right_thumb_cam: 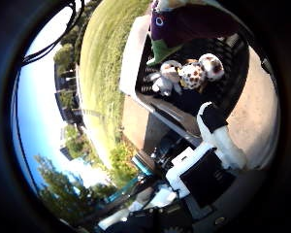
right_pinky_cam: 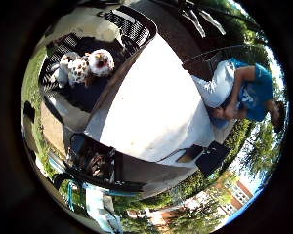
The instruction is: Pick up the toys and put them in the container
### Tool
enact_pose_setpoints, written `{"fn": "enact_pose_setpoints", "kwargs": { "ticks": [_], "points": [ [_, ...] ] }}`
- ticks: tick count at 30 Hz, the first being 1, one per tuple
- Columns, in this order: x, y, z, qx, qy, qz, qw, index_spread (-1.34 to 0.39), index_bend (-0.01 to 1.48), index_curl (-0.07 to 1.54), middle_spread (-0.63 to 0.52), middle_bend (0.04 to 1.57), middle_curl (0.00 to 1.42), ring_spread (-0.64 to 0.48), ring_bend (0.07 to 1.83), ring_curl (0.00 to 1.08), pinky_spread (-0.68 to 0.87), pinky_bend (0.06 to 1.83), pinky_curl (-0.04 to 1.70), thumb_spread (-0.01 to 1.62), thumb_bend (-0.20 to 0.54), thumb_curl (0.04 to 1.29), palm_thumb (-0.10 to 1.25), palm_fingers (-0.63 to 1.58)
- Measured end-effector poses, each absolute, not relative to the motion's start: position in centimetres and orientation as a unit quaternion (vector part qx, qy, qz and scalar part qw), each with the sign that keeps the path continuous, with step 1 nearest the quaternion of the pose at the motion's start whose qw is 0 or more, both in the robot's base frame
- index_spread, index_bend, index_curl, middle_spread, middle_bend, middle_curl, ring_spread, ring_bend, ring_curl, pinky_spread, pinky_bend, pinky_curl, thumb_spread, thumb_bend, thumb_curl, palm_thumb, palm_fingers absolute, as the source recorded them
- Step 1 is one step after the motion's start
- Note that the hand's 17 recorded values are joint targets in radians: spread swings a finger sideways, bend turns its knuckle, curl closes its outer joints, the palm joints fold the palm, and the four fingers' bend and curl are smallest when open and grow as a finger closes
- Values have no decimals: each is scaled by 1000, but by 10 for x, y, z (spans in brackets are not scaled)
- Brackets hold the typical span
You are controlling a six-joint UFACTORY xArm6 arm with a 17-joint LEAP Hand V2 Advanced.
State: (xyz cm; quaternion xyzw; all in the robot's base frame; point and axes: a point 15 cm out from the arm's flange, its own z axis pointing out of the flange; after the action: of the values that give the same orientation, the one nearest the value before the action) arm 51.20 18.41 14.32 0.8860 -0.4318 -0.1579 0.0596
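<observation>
A white plush toy with brown spots (right_thumb_cam: 193,74) lies inside a black slatted container (right_pinky_cam: 132,27), close to one of its walls. A purple and green plush toy (right_thumb_cam: 172,29) is held up by my hand, above the container. My hand (right_thumb_cam: 211,155) hangs above and to one side of the container, with the purple and green toy in its grasp. One white and black finger (right_thumb_cam: 223,138) reaches out fairly straight, with nothing held against it.
The container stands at one end of a white table (right_pinky_cam: 151,112). A black rack with clutter (right_pinky_cam: 95,163) is beside the table near the container, and a dark flat case (right_pinky_cam: 212,157) lies at the table's other end. Grass (right_thumb_cam: 104,73) and pale paving (right_thumb_cam: 254,116) surround the table.
</observation>
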Motion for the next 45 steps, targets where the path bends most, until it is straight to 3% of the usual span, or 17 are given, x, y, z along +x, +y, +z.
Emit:
{"fn": "enact_pose_setpoints", "kwargs": {
  "ticks": [19, 45],
  "points": [
    [489, 173, 187, 915, -354, -186, 55, -426, 198, 347, 109, 146, 264, 321, 386, 308, 506, 761, 306, 1084, -27, 515, 839, 7],
    [484, 196, 295, 902, -415, -119, -3, -388, 196, 345, 95, 149, 264, 309, 345, 315, 490, 689, 237, 1092, -26, 511, 845, 53]
  ]
}}
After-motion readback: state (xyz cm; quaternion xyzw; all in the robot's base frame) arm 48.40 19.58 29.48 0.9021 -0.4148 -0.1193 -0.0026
